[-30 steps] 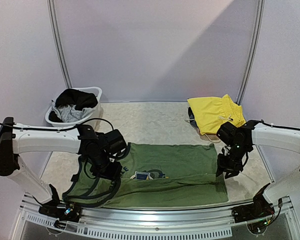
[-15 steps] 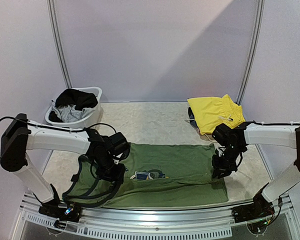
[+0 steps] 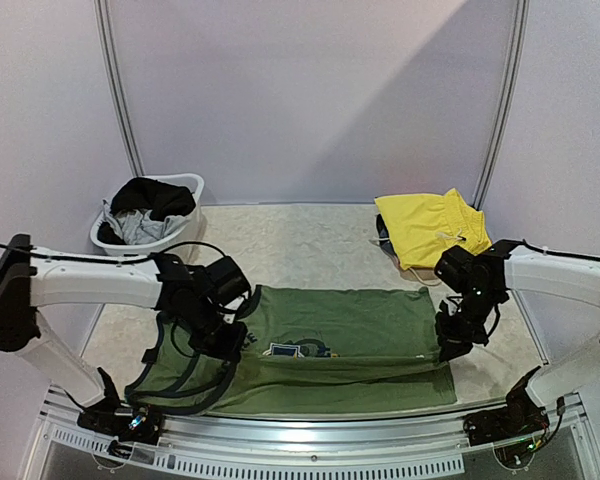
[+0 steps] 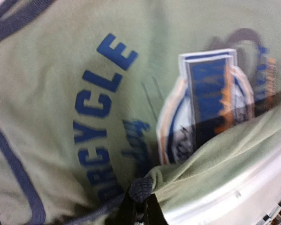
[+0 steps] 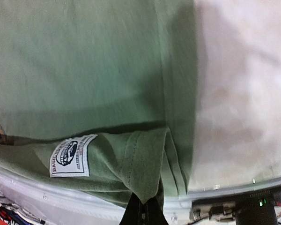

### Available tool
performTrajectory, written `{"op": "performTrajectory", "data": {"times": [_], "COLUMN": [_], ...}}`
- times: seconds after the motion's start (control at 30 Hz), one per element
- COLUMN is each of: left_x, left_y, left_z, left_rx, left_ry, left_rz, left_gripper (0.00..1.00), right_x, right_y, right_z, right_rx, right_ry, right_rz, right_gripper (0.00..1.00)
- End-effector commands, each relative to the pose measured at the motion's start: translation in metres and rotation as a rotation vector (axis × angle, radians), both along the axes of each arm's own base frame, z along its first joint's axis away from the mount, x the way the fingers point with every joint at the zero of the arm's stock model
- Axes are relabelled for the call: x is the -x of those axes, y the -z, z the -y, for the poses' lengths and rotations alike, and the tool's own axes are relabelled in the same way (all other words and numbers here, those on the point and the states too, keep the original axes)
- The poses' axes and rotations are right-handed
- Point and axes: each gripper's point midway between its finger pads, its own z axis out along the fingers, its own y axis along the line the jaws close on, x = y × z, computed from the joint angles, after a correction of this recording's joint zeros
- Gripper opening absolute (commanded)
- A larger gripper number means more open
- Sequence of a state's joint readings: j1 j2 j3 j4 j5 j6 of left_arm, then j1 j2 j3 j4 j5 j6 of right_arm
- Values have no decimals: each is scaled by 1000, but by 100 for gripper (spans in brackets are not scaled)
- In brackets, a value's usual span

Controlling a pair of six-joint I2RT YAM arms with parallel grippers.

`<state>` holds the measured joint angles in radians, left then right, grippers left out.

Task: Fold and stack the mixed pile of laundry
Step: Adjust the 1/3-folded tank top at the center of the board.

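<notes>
Nearest to me, along the front edge of the table, the olive-green T-shirt is lying spread wide and mostly flat, and I am gripping it at both ends. My left gripper is pinching a bunched fold of soft jersey beside the navy trim. The pinch is sitting just below the chest graphic, a blue, white and orange badge with curved blue lettering. My right gripper is pinching the stitched hem at the shirt's right side, where the thin cloth is peaking into a small tent next to a white woven label. I am judging this shirt's fold as only beginning: both corners are being held, but the body is showing no finished fold. Farther back on the right, well apart from the shirt, the yellow garment is resting as a compact, flattish shape with a white drawstring. It may already be folded, though from this distance I cannot be sure. At the far left, the white tub, rounded and smooth plastic, is holding the grey and black pieces in a crumpled heap. Those are waiting to be folded, and nothing is being stacked yet.
</notes>
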<state>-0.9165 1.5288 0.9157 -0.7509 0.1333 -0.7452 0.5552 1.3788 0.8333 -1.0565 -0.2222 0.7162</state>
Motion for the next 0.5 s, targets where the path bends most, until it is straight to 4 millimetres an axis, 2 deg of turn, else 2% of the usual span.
{"op": "performTrajectory", "data": {"times": [0.0, 0.07, 0.2, 0.47], "left_x": [24, 34, 59, 109], "left_y": [-45, -56, -69, -63], "left_z": [-17, -23, -21, -20], "left_rx": [73, 107, 198, 203], "left_ry": [17, 21, 46, 139], "left_rz": [20, 16, -33, -122], "left_gripper": [0, 0, 1, 3], "right_x": [44, 64, 100, 150], "right_y": [-34, -43, -62, -87], "right_z": [19, 23, 25, 27], "right_rx": [-9, -35, -110, -208], "right_ry": [1, -1, -5, 35], "right_rz": [-80, -120, -193, -306], "right_gripper": [0, 0, 0, 0]}}
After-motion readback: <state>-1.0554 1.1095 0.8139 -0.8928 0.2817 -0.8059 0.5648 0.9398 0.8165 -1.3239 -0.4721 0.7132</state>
